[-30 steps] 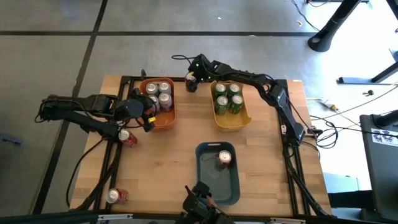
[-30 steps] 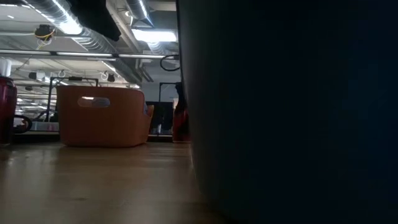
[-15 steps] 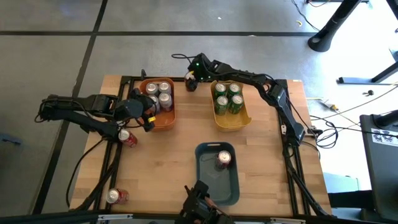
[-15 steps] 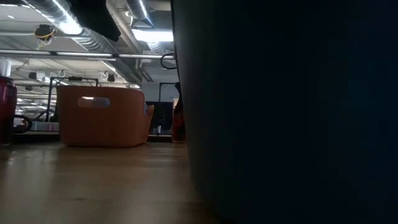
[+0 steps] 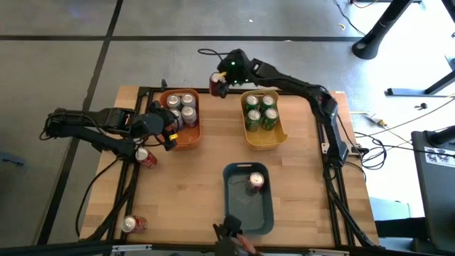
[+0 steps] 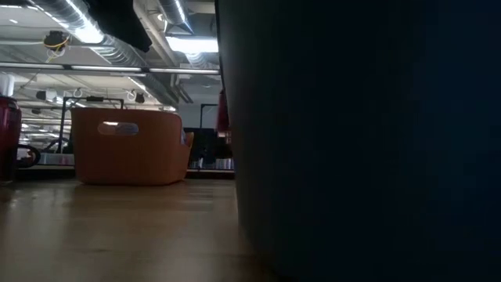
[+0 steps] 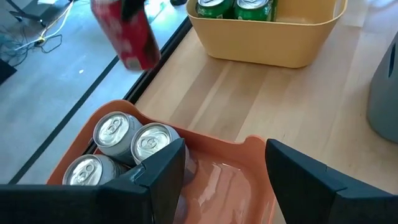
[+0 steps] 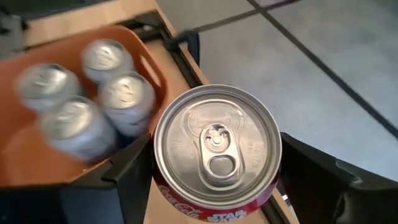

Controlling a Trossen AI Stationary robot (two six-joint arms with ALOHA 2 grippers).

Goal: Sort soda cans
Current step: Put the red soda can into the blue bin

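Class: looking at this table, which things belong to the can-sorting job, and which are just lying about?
Job: red can in the right gripper; silver cans in the orange bin; green cans in the yellow bin; red can in the blue-grey bin; two loose red cans; left gripper.

Lying about: floor cables.

Wooden table [image 5: 192, 185] sat on a grey floor [image 5: 57, 64] with dark seam lines. Three bins on it: orange bin [image 5: 190, 136] at 11 o'clock, yellow bin [image 5: 264, 138] at 1 o'clock, blue-grey bin [image 5: 242, 206] at 6 o'clock near the front edge. Black frame rails [image 5: 131, 186] ran along both table sides. Loose cables [image 5: 394, 128] lay on the floor at 3 o'clock.
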